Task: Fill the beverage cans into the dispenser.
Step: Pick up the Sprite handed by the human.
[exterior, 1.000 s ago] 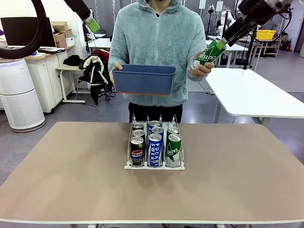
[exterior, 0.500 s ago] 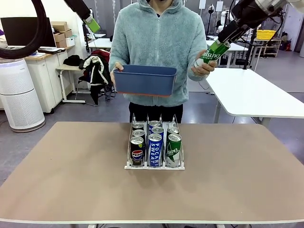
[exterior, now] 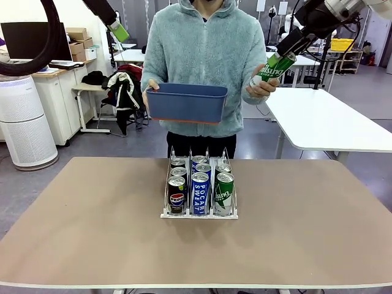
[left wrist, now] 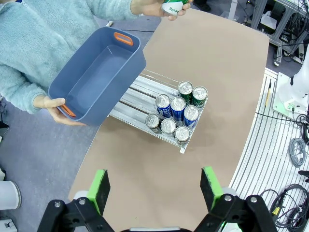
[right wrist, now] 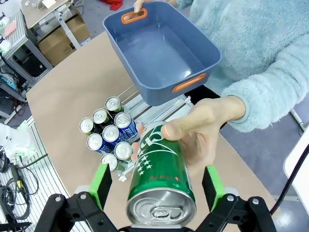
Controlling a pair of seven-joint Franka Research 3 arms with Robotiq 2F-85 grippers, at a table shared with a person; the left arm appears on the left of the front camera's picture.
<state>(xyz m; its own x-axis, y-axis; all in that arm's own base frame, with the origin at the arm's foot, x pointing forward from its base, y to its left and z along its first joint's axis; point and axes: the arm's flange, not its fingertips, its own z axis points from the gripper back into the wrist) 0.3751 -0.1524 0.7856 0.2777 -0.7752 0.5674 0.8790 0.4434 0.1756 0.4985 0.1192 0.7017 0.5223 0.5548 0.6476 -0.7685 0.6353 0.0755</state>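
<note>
**Item: green can handover, above and beyond the dispenser**

Landmark: dispenser, mid-counter; we count 8 cans in its 3 lanes, packed toward the robot's end.

- Green can: held up in the person's hand, beyond the dispenser and high above it, its silver end between the right gripper fingers.
- Right fingers: wide, green pads either side of the can, not yet clamped.
- Left gripper: fingers wide, holding nothing, high up, left of the dispenser.
- Blue bin: in the person's other hand, over the dispenser's far end.

We judge: centre the can between the pads, close firmly, and wait for the hand to let go.
</note>
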